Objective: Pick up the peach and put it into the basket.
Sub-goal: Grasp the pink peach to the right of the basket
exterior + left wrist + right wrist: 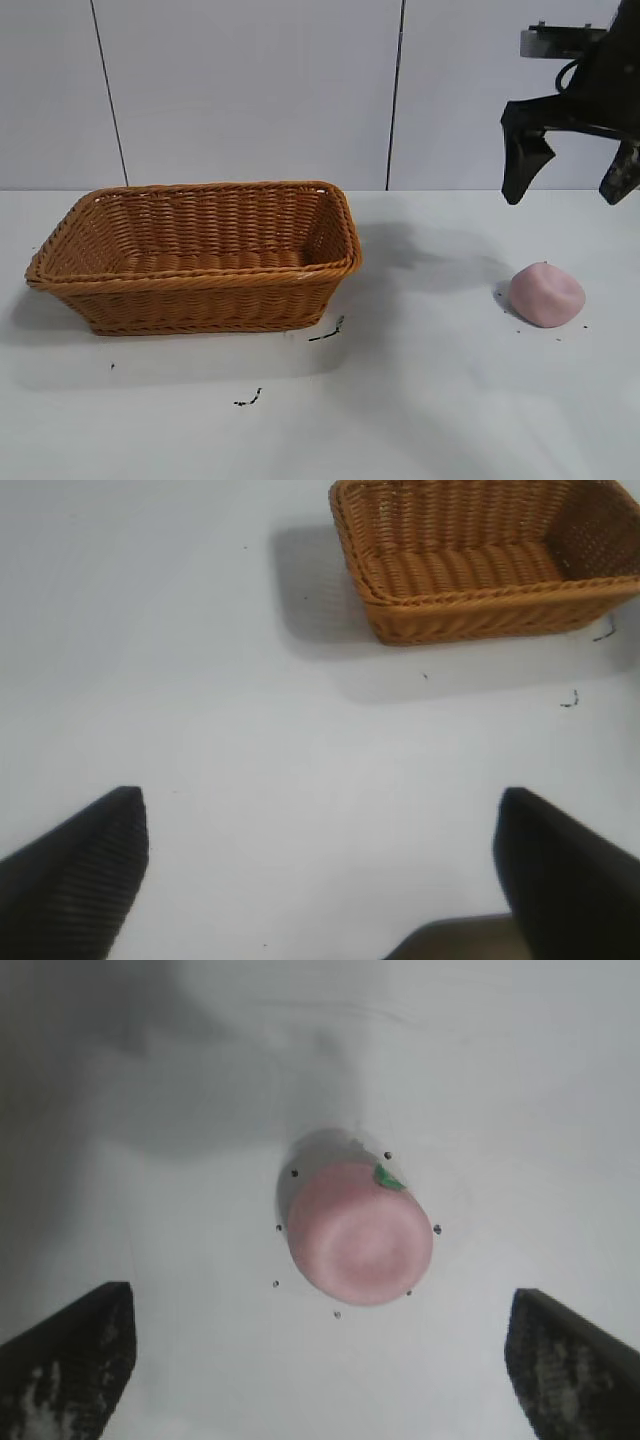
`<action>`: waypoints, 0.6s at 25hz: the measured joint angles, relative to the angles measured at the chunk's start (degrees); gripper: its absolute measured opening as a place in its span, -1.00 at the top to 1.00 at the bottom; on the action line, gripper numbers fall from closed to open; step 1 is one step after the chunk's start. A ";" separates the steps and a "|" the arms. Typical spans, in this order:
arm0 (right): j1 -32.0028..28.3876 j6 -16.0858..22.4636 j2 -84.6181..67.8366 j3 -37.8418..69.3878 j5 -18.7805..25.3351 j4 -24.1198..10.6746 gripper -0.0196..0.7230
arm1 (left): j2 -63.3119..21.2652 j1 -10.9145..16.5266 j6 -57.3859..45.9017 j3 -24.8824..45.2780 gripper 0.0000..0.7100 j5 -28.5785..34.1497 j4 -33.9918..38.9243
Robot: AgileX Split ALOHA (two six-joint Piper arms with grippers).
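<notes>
The pale pink peach [546, 294] lies on the white table at the right. In the right wrist view the peach [360, 1238] shows a small green leaf. My right gripper [568, 188] hangs open and empty well above the peach; its dark fingers spread wide in the right wrist view [320, 1355]. The orange-brown wicker basket [196, 255] stands empty at the left, also seen in the left wrist view [480, 565]. My left gripper [320, 865] is open and empty over bare table, away from the basket; it is out of the exterior view.
Small dark specks [327, 332] lie on the table in front of the basket, with more [248, 400] nearer the front. Tiny dark dots [336, 1313] surround the peach. A pale panelled wall [250, 90] closes the back.
</notes>
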 joint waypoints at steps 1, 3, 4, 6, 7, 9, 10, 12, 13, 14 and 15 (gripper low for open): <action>0.00 0.22 1.21 0.00 -0.15 -0.08 -0.91 | 0.00 0.00 0.00 0.00 -0.95 0.00 0.00; 0.00 0.51 3.26 0.00 -0.90 -0.19 -0.91 | 0.00 0.00 0.00 0.00 -0.95 0.00 0.00; 0.00 0.57 4.15 0.00 -1.00 -0.25 -0.91 | 0.00 0.00 0.00 0.00 -0.95 0.00 0.00; 0.00 0.74 5.30 0.00 -2.09 -0.52 -0.91 | 0.00 0.00 0.00 0.00 -0.95 0.00 0.00; 0.00 0.74 5.74 0.00 -2.67 -0.60 -0.91 | 0.00 0.00 0.00 0.00 -0.95 0.00 0.00; 0.00 0.74 6.05 0.00 -3.46 -0.79 -0.91 | 0.00 0.00 0.00 0.00 -0.95 0.00 0.00; 0.00 0.78 6.18 0.00 -3.86 -0.84 -0.91 | 0.00 0.00 0.00 0.00 -0.95 0.00 0.00; 0.00 0.78 6.46 0.00 -4.05 -0.87 -0.91 | 0.00 0.00 0.00 0.00 -0.95 0.00 0.00; 0.00 0.78 6.70 0.00 -4.05 -0.87 -0.91 | 0.00 0.00 0.00 0.00 -0.95 0.00 0.00; 0.00 0.78 6.96 0.00 -3.99 -0.91 -0.91 | 0.00 0.00 0.00 0.00 -0.95 0.00 0.00; 0.00 0.78 7.06 0.00 -3.99 -0.91 -0.91 | 0.00 0.00 0.00 0.00 -0.95 0.00 0.00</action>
